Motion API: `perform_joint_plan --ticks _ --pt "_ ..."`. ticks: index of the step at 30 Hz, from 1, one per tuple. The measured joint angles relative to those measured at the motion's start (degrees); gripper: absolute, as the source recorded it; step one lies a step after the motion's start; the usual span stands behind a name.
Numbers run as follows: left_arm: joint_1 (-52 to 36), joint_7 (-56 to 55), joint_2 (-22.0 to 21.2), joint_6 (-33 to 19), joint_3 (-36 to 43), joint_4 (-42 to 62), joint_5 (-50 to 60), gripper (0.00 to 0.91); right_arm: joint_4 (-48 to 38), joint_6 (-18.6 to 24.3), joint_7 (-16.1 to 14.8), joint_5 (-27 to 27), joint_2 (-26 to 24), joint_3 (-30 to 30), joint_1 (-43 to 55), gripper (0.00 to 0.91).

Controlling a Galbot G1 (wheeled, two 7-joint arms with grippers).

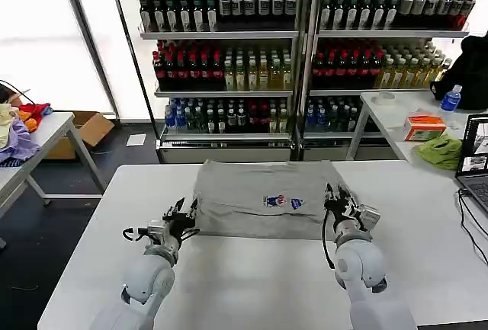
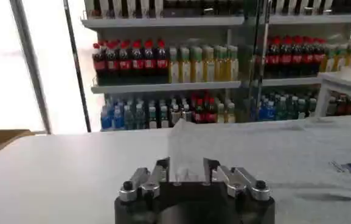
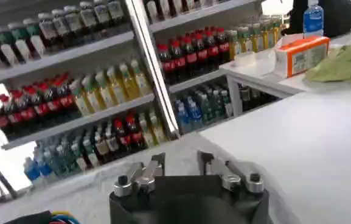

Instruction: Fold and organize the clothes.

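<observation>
The grey short-sleeved cotton T-shirt lies flat on the white rectangular worktop, in the centre of the frame. The left hand is at its lower left corner, the right hand at its right edge. Behind the worktop stand metal shelves of bottled drinks.

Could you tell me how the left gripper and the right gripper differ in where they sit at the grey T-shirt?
The left gripper sits at the near left corner of the grey T-shirt, while the right gripper sits at its right edge, slightly farther from the robot. The left gripper lies farther from the chest print than the right gripper. Both are low over the white table, fingers apart, pointing toward the shelves.
</observation>
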Motion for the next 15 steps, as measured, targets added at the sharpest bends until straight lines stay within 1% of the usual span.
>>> perform_joint_plan --ticks 6,15 --pt "1.3 -0.3 0.4 0.9 -0.4 -1.6 0.0 0.907 2.1 -1.1 1.8 0.3 -0.7 0.6 -1.8 0.907" --pt "2.7 -0.4 0.4 1.9 -0.5 -3.2 0.4 0.907 6.7 -3.5 4.3 -0.2 -2.7 3.0 -7.6 0.907"
